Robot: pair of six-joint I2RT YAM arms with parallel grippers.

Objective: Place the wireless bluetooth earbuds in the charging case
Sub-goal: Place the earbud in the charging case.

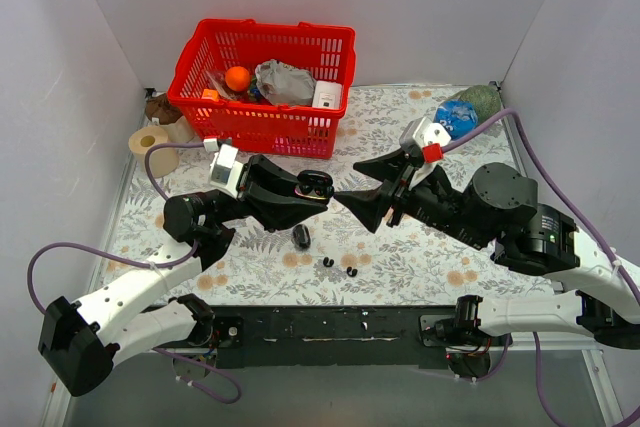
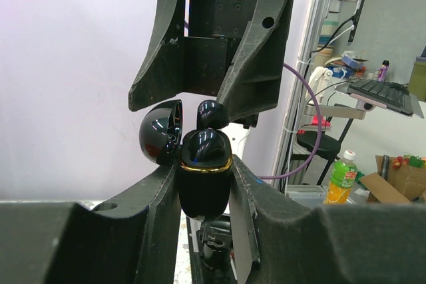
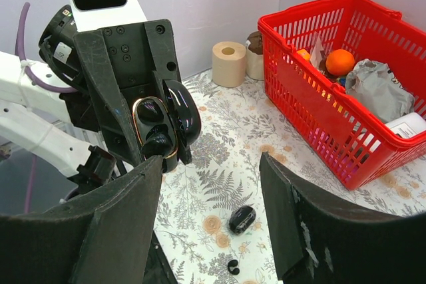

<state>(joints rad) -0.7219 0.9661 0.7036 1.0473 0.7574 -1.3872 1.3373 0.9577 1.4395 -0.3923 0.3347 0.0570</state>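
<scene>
— Where was the charging case (image 1: 314, 185)?
— Clamped in the left gripper (image 1: 305, 197), lid open, a dark lump (image 2: 212, 114) at its mouth.
— What remained?
— Earbuds (image 1: 327, 262) lay loose on the table (image 1: 420, 247) beneath the case. Right of it, the right gripper (image 1: 346, 181) gaped empty.

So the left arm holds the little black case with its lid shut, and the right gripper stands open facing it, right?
Not quite: the lid is open, swung aside from the gold-rimmed case, as the right wrist view shows. The left gripper does hold the case, and the right gripper stands open facing it.
</scene>
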